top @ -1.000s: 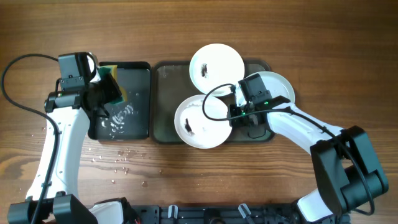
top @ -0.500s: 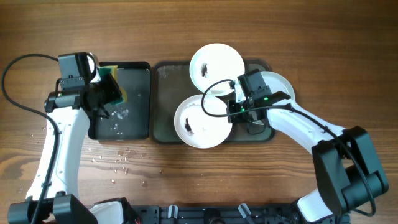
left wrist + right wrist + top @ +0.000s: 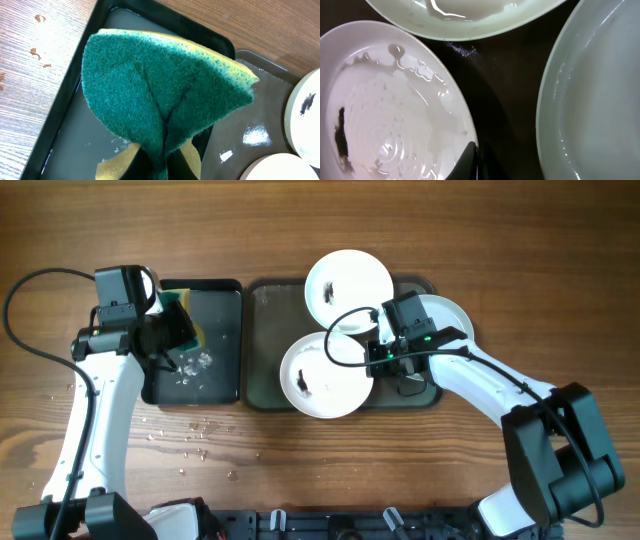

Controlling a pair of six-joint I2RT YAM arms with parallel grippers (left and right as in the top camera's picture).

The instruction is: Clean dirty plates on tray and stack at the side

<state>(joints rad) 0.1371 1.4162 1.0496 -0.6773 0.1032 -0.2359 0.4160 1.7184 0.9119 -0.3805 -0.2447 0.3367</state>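
Three white plates lie on the dark grey tray (image 3: pixel 265 315). The front plate (image 3: pixel 318 376) is wet, with a black smear left of its middle. My right gripper (image 3: pixel 374 360) is shut on that plate's right rim (image 3: pixel 455 117), one dark fingertip (image 3: pixel 468 159) lying over the edge. The far plate (image 3: pixel 348 280) also has a smear. My right arm partly covers the right plate (image 3: pixel 448 314), which looks clean (image 3: pixel 592 100). My left gripper (image 3: pixel 172 338) is shut on a folded green and yellow sponge (image 3: pixel 160 95) above the small black tray (image 3: pixel 215 375).
The small black tray (image 3: pixel 62 125) holds shallow water and sits directly left of the grey tray (image 3: pixel 250 135). Water drops (image 3: pixel 190 435) dot the bare wood in front of it. Bare tabletop lies along the far side and to both ends.
My right gripper has barely moved but has shut on the front plate's rim. The water in the black tray has rippled; the left arm has barely moved.
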